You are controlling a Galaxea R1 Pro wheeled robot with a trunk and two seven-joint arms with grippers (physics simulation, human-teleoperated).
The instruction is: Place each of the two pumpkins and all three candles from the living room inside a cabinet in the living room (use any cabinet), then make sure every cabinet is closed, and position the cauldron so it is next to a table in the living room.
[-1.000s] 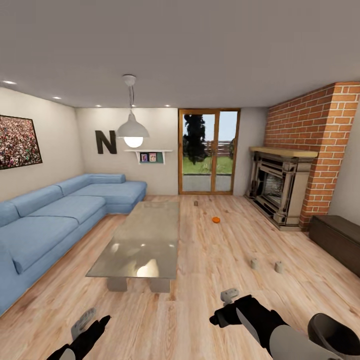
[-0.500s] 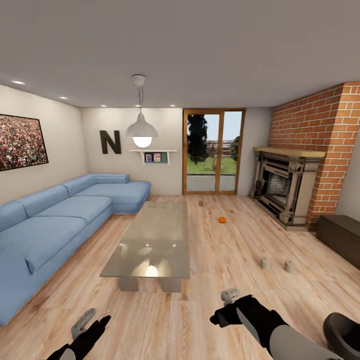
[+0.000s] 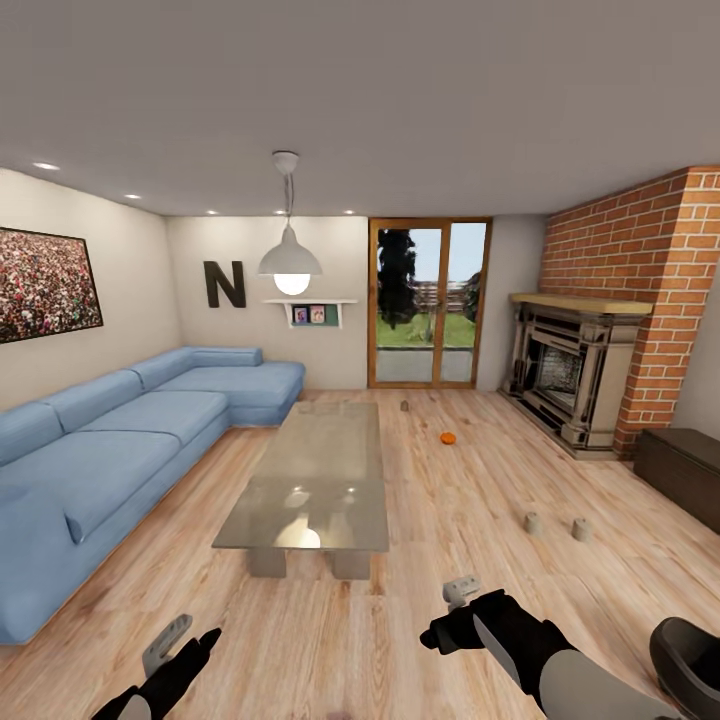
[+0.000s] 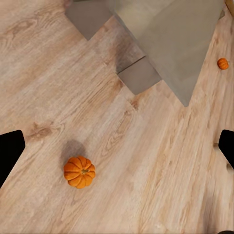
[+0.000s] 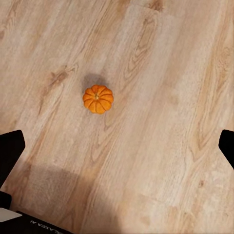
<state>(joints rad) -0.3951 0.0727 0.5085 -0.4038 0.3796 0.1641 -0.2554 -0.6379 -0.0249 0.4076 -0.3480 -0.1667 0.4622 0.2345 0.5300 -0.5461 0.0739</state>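
One pumpkin (image 3: 448, 438) lies on the wood floor to the right of the glossy table (image 3: 320, 470). A second pumpkin (image 4: 79, 171) rests on the floor under my arms, also seen from the right wrist as the pumpkin (image 5: 98, 99). Two candles (image 3: 533, 521) (image 3: 581, 529) stand together on the floor right of the table, and a third candle (image 3: 404, 406) stands far off near the glass door. The dark cabinet (image 3: 686, 472) sits low at the right wall, shut. The black cauldron (image 3: 690, 662) is at my lower right. My left gripper (image 3: 185, 640) and right gripper (image 3: 450, 612) hang open and empty.
A blue corner sofa (image 3: 120, 440) runs along the left wall. A brick fireplace (image 3: 570, 375) stands at the right, beyond the cabinet. A pendant lamp (image 3: 290, 262) hangs over the table. Open floor lies between the table and the cabinet.
The whole picture has shifted: table, candles and far pumpkin slid right and the cauldron slipped toward the edge, so the camera moved. Both arms hold the same pose.
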